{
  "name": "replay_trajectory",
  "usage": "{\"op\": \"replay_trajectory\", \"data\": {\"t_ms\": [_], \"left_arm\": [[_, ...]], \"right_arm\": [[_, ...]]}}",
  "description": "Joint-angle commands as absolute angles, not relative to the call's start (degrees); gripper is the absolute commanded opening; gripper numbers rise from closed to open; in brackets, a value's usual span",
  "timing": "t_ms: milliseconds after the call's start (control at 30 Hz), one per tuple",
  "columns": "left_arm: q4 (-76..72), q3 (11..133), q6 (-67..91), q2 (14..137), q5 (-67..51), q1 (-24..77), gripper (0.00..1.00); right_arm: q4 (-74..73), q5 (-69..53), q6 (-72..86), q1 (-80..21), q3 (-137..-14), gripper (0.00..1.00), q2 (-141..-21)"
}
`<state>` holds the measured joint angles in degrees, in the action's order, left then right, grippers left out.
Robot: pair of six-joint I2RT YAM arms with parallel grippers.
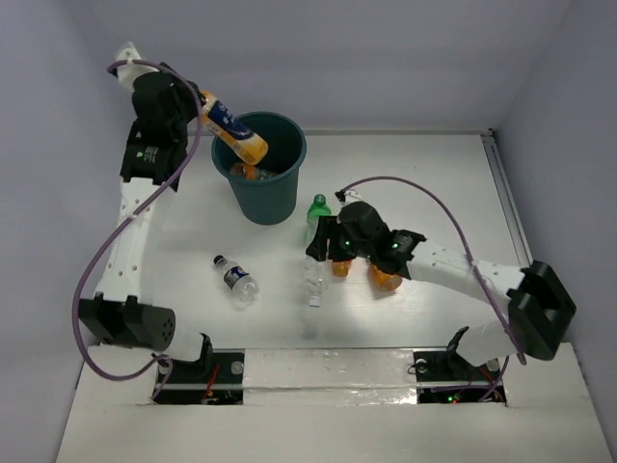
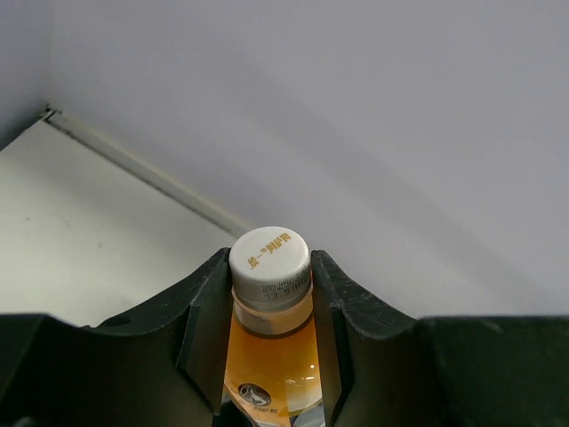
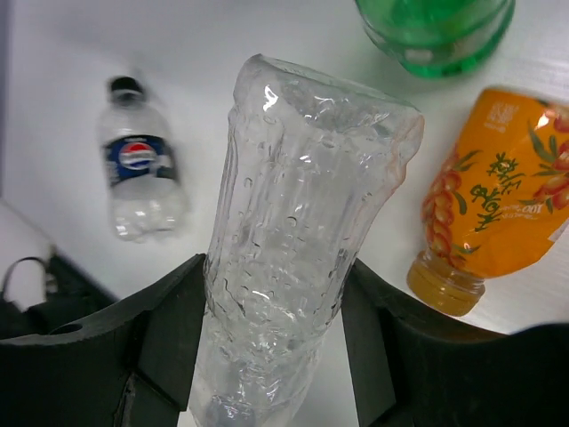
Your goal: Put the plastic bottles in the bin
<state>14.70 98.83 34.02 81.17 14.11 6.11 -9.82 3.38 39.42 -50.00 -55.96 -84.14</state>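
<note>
Over the rim of the dark teal round plastic bin [image 1: 287, 128], on its left side, my left pincer [image 2: 271, 263] is clamped on the neck of an orange plastic bottle with a white cap [image 2: 269, 253], which hangs tilted with its base pointing into the bin's mouth; another orange shape already lies inside. Down from the bin toward my bases, my right pincer [image 3: 276, 267] straddles a tall clear crumpled plastic bottle [image 3: 298, 222] held up off the white table [image 1: 174, 241]. Its fingers stand right against the bottle's walls and grip it. Between that bottle and the bin stands a green plastic bottle [image 3: 436, 31]. An orange labelled bottle [image 3: 493, 200] lies just beside my right fingers, and a short clear bottle with a dark label [image 3: 142, 173] lies apart, below the bin's left side. My worries are these: if I let go on the left while the bottle leans across the rim, it could strike the edge and tumble outside. On the right, the thin dented plastic may buckle and squirt free, or my fingers may nudge the orange neighbour and send it rolling.
</note>
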Motion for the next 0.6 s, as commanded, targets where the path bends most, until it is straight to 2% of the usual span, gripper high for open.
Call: {"op": "replay_trajectory", "data": {"t_ms": [0, 200, 300, 333, 400, 567], "left_arm": [[8.18, 101.6, 25.78, 84.09, 23.09, 10.18, 0.0], [6.6, 101.96, 24.17, 89.03, 24.52, 12.48, 0.0], [5.19, 100.99, 24.52, 89.3, 23.65, 13.1, 0.38], [5.27, 101.07, 24.87, 89.12, 22.42, 13.1, 0.57], [5.89, 101.6, 26.28, 88.51, 21.1, 13.1, 0.68], [10.8, 103.01, 26.54, 84.56, 17.06, 13.1, 0.71]], "right_arm": [[-8.51, 2.2, 37.27, -51.06, -60.54, 0.48, -77.44], [-16.42, 4.91, 31.56, -51.06, -71.0, 0.48, -73.22], [-19.15, 7.99, 27.61, -51.06, -79.69, 0.48, -73.91], [-19.86, 9.74, 26.64, -51.06, -82.24, 0.48, -75.66], [-20.91, 11.07, 24.0, -51.06, -89.69, 0.48, -78.21], [-20.83, 11.95, 22.59, -48.35, -102.72, 0.48, -88.3]]}}
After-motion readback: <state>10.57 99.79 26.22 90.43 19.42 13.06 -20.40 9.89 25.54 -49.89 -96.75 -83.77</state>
